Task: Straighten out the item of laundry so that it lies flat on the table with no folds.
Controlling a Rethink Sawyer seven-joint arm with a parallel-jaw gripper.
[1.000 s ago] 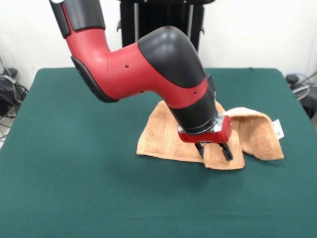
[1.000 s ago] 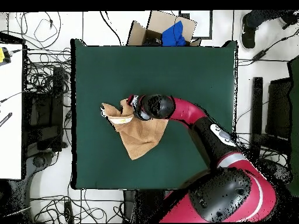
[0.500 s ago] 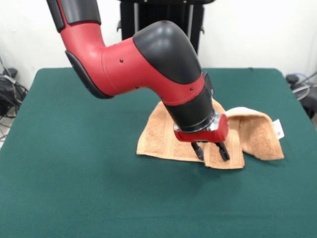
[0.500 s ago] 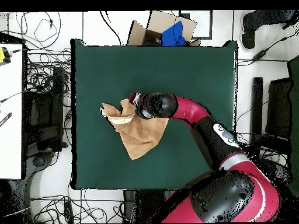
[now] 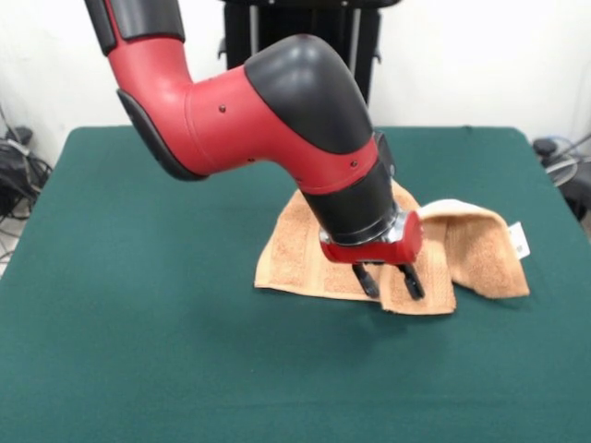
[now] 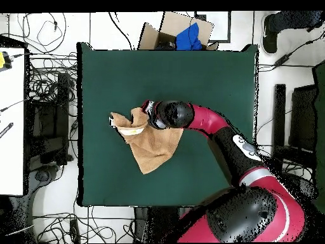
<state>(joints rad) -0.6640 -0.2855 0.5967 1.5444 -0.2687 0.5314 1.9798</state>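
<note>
Towel [image 5: 305,254] sits crumpled right of centre on the table [image 5: 138,360], one flap folded over at 3 o'clock. Gripper [image 5: 388,281] fingers spread, grasping nothing, tips over the front hem. Soft, light, limp terry (drapes easily); probably best pinched at a hem corner.

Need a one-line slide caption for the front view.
Open end effector poised over the near edge of a folded orange towel on the green table.
</note>
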